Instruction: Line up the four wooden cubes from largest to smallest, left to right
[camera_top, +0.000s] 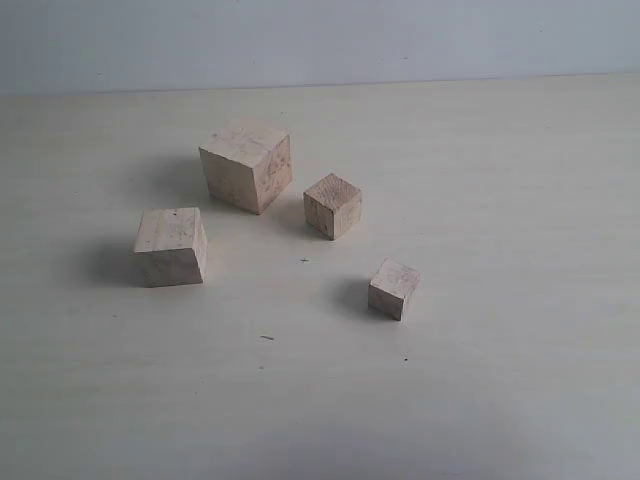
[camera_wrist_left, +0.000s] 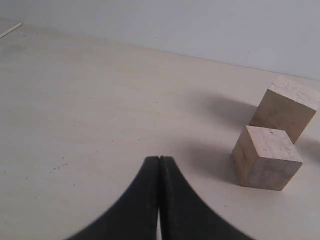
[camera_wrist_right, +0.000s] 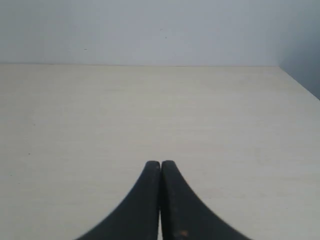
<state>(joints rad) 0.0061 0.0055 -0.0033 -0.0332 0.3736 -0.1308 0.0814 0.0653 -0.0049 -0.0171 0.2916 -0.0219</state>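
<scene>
Four pale wooden cubes stand apart on the table in the exterior view. The largest cube (camera_top: 247, 165) is farthest back, the second-largest cube (camera_top: 171, 246) sits left and nearer, the third cube (camera_top: 332, 205) is right of the largest, and the smallest cube (camera_top: 393, 288) is nearest on the right. Neither arm shows in that view. My left gripper (camera_wrist_left: 159, 159) is shut with nothing in it; the second-largest cube (camera_wrist_left: 266, 157) and the largest cube (camera_wrist_left: 285, 108) lie apart from it. My right gripper (camera_wrist_right: 160, 163) is shut and empty, facing bare table with no cube in sight.
A pale tabletop (camera_top: 480, 200) runs back to a grey wall (camera_top: 320, 40). A thin pale stick (camera_wrist_left: 10, 30) lies at the table's far corner in the left wrist view. The table's side edge (camera_wrist_right: 300, 82) shows in the right wrist view.
</scene>
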